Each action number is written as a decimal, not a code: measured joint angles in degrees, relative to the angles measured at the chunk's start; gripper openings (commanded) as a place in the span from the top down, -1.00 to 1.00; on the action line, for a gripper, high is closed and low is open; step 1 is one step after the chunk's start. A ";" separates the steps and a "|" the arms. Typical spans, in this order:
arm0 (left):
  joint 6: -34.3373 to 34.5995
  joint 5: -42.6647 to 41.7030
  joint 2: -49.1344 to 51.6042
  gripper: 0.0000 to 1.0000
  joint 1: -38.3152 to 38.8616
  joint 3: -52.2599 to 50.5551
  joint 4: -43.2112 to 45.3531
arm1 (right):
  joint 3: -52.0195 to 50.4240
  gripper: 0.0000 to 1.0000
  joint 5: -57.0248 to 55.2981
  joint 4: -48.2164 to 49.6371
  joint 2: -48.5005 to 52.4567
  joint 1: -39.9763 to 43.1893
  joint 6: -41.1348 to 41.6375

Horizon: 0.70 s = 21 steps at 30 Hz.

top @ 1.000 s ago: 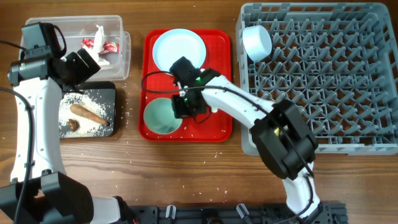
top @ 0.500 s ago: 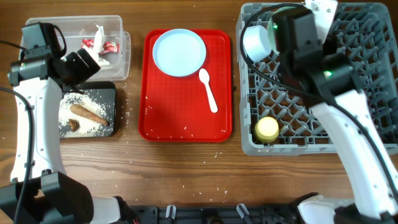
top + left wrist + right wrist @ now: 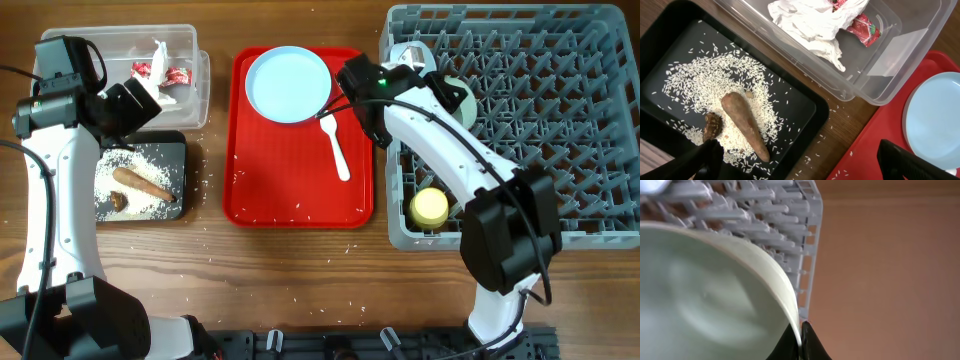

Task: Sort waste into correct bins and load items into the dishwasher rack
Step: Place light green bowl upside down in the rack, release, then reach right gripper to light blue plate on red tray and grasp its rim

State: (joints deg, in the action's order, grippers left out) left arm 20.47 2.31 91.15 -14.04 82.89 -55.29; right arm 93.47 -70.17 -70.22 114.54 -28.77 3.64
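Note:
My right gripper (image 3: 440, 90) is shut on the rim of the mint-green bowl (image 3: 462, 97), held tilted over the far-left part of the grey dishwasher rack (image 3: 560, 120). The right wrist view shows the fingertips (image 3: 801, 326) pinching the bowl (image 3: 705, 295), with the pale blue bowl (image 3: 650, 184) just behind. The yellow cup (image 3: 431, 207) sits in the rack's front left. The pale blue plate (image 3: 289, 83) and white spoon (image 3: 335, 146) lie on the red tray (image 3: 300, 195). My left gripper (image 3: 130, 105) (image 3: 805, 165) is open and empty above the bins.
The clear tub (image 3: 900, 55) holds tissue (image 3: 805, 20) and wrapper scraps (image 3: 862, 25). The black tray (image 3: 805, 107) holds rice (image 3: 705, 85), the carrot-shaped stick (image 3: 745, 122) and the brown lump (image 3: 712, 125). Rice grains lie scattered on the wood and the red tray.
The mint-green bowl has left the red tray and is now held by my right gripper over the rack. The yellow cup now shows in the rack. The left arm has not moved.

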 measured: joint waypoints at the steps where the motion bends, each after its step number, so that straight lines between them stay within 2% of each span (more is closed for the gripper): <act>1: 0.00 0.00 0.00 -1.00 0.00 0.00 0.00 | 0.00 0.91 -0.57 -0.57 0.00 0.09 0.63; 10: 0.00 0.00 0.00 -1.00 0.00 0.00 0.02 | 0.00 0.89 -0.92 -1.11 0.76 -0.07 2.62; 12: 0.00 0.00 0.00 -0.99 0.00 0.00 0.00 | 0.00 0.62 -0.02 -1.14 0.76 -0.72 2.78; 14: 0.00 0.00 0.00 -1.00 0.00 0.00 0.02 | 0.00 0.58 1.86 -1.31 0.76 -1.77 2.93; 16: 0.00 0.00 0.00 -1.00 0.00 0.00 0.00 | 0.00 0.18 3.74 -1.07 0.81 -3.65 1.57; 18: 0.00 0.00 0.00 -1.00 0.00 0.00 0.00 | 0.00 -0.04 4.74 -0.90 0.81 -5.18 -0.44; 19: 0.00 0.00 0.00 -1.00 0.00 0.00 0.02 | 0.00 -0.08 5.09 -0.92 0.81 -5.79 -0.90; 21: 0.00 0.00 0.00 -1.00 0.00 0.00 0.00 | 0.00 -0.48 5.81 -0.87 0.81 -6.86 -1.86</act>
State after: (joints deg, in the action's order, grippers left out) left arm 20.47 2.31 91.15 -14.04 82.89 -55.29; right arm 93.47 -64.36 -71.09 115.35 -35.64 1.78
